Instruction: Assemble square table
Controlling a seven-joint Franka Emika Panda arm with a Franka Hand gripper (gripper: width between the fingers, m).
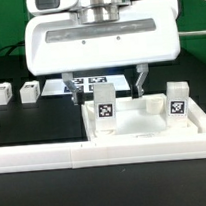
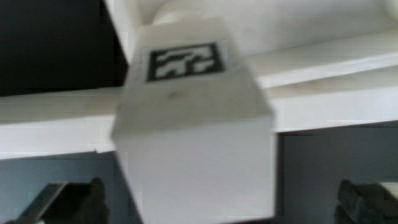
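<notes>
The white square table top [image 1: 143, 126] lies at the exterior view's right, against the rail. Two white tagged legs stand upright on it: one [image 1: 106, 107] at its left, one [image 1: 177, 100] at its right. My gripper [image 1: 107, 89] is open, with its fingers spread wide on either side of the left leg's upper end. In the wrist view this leg [image 2: 192, 110] fills the middle, tag facing the camera. The dark fingers [image 2: 71, 205] stand apart from both its sides, so the gripper [image 2: 217, 205] does not touch it. The table top [image 2: 338, 95] shows behind.
Two loose white legs [image 1: 2, 94] [image 1: 30, 92] lie on the black mat at the exterior view's left. The long white L-shaped rail [image 1: 45, 154] runs along the front. The marker board [image 1: 87, 82] lies behind the table top, partly hidden by my gripper.
</notes>
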